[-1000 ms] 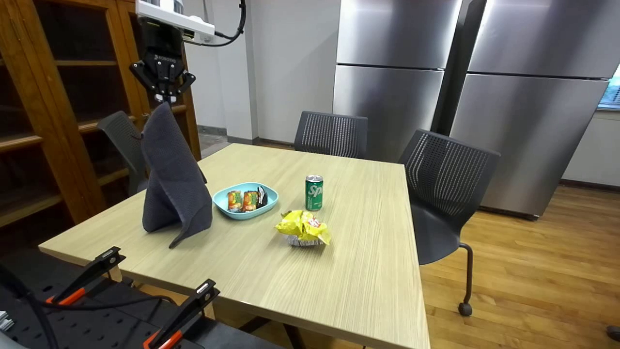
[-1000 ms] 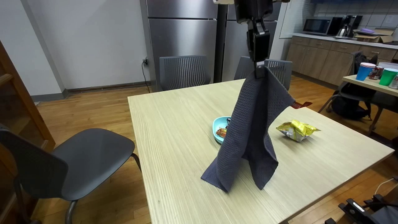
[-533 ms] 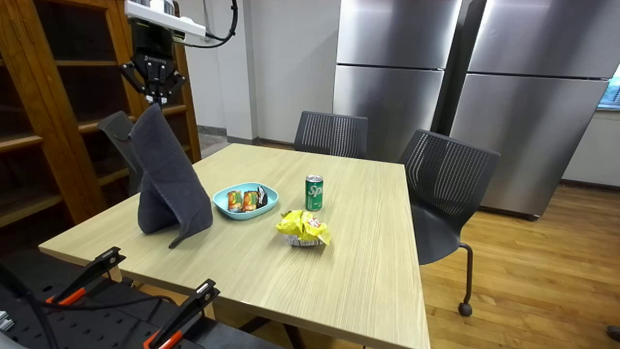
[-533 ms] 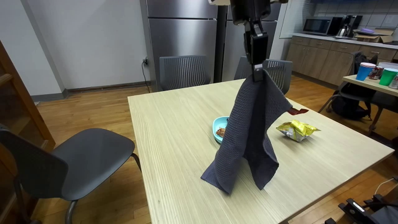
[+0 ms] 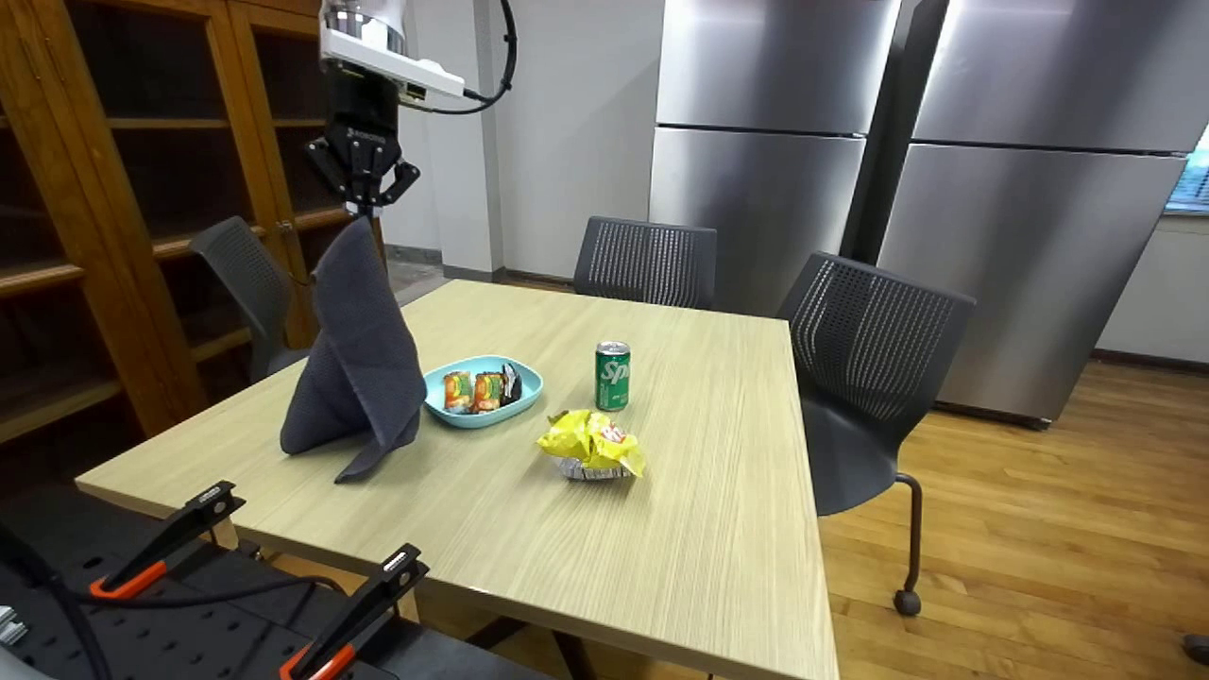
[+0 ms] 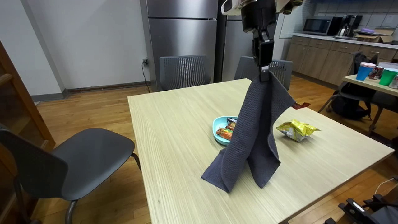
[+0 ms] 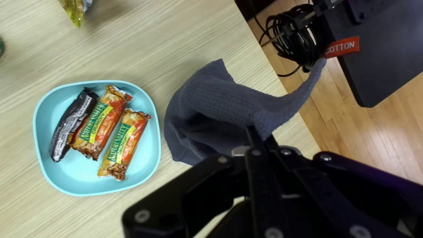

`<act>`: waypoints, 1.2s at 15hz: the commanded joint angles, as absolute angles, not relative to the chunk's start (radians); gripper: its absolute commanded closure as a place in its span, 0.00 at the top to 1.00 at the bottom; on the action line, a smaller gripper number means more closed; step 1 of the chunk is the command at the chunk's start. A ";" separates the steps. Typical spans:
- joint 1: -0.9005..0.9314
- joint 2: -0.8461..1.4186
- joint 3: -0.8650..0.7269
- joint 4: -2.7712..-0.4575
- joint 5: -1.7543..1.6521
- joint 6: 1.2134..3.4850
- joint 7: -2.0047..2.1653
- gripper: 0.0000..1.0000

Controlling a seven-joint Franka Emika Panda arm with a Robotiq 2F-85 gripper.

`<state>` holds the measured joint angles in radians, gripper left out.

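My gripper [image 5: 364, 210] is shut on the upper end of a dark grey towel [image 5: 359, 364], above the table. In an exterior view the gripper [image 6: 264, 75] pinches the towel [image 6: 245, 140], whose lower folds rest on the tabletop. In the wrist view the fingertips [image 7: 252, 134] go into the towel cloth [image 7: 224, 96], and a red cotton tag [image 7: 342, 47] sticks out at its corner. A light blue tray [image 7: 79, 177] stands beside the towel, with two orange granola bars [image 7: 124, 143] and a dark-wrapped bar [image 7: 72, 125] in it. The towel partly hides the tray in both exterior views.
A green can [image 5: 612, 378] stands upright on the table [image 5: 699, 529]. A yellow chip bag [image 5: 590, 442] lies in front of it. Chairs [image 5: 874, 378] stand around the table. Black clamps [image 5: 359, 604] with orange parts sit by the near table edge.
The gripper moved slightly left, then right and a little down in both exterior views, still holding the towel. The towel's top leaned along with it; its lower folds stayed nearly in place.
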<state>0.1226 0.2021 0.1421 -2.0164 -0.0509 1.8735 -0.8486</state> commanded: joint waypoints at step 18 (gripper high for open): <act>0.076 0.541 0.137 -1.634 -0.123 1.935 -1.015 0.01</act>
<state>0.0836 0.5153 0.1239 -1.6625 -0.1060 1.8910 -0.9978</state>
